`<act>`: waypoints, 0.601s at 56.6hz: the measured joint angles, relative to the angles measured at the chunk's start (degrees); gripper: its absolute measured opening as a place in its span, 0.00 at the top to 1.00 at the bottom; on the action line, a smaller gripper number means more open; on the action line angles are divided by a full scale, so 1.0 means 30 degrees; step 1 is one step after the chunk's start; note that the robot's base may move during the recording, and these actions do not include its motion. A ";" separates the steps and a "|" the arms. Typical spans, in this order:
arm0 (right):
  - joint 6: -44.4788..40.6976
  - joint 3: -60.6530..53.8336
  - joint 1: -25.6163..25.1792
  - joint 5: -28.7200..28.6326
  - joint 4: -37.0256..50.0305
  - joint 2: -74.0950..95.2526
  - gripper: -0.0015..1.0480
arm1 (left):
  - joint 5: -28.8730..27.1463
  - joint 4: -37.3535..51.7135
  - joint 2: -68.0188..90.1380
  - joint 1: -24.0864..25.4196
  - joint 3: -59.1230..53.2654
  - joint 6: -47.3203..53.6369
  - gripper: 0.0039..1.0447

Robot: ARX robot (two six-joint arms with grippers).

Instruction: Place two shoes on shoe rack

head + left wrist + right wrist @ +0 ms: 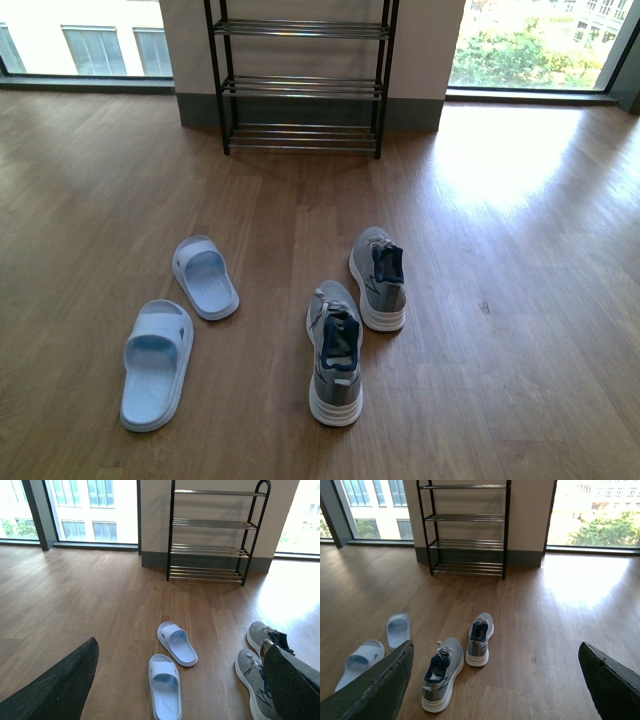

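sneakers (335,355): both on the floor (520,300), side by side, toes toward the rack (303,86)
slides (205,277): floor too, just left of the sneakers
rack: back by the wall, well apart from all the shoes
left gripper (179,645): fingers spread wide
right gripper (496,645): same, wide apart

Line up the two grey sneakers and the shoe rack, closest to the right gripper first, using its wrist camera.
1. Nearer grey sneaker, on the left.
2. Farther grey sneaker, to its right.
3. Shoe rack, against the wall.
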 joint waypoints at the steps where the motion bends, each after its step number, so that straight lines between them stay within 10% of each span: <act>1: 0.0000 0.0000 0.0000 0.0000 0.0000 0.0000 0.09 | 0.0000 0.0000 0.0000 0.0000 0.0000 0.0000 0.09; 34: 0.0000 0.0000 0.0000 0.0007 0.0000 0.0000 0.09 | 0.0000 0.0000 -0.0007 0.0000 0.0000 0.0000 0.09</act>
